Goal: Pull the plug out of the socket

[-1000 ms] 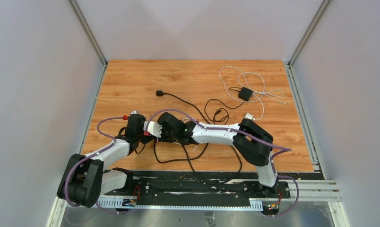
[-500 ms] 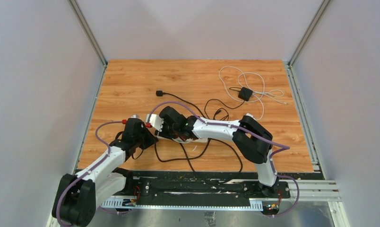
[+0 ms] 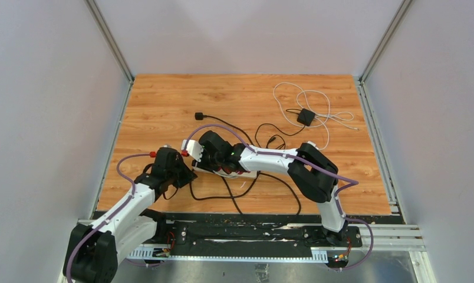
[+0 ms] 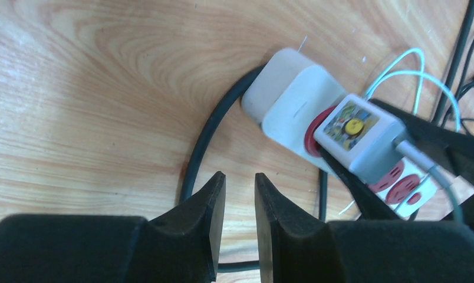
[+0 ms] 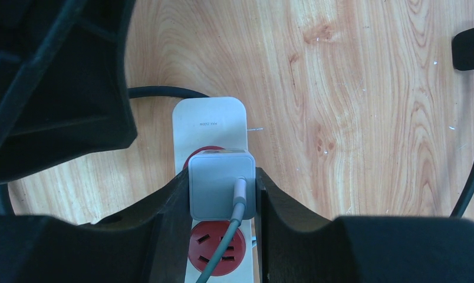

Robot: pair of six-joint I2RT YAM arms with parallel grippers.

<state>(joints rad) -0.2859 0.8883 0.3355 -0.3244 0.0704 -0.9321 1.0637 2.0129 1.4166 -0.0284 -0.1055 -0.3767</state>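
Note:
The socket, a cream-white power strip with round red outlets, lies on the wooden table. It also shows in the left wrist view and from the top. A white cube plug with a grey cable sits in the end outlet. My right gripper is shut on the plug's two sides. My left gripper hovers over bare wood just short of the strip's end, jaws nearly together with nothing between them; it shows from the top too.
The strip's black cord curls round its end and loops across the near table to a black plug. A black adapter with tangled white cables lies at the far right. Walls close in on both sides.
My left gripper has pulled back off the strip toward the near left. My right gripper, with the plug and the strip's end, has shifted a little further from me.

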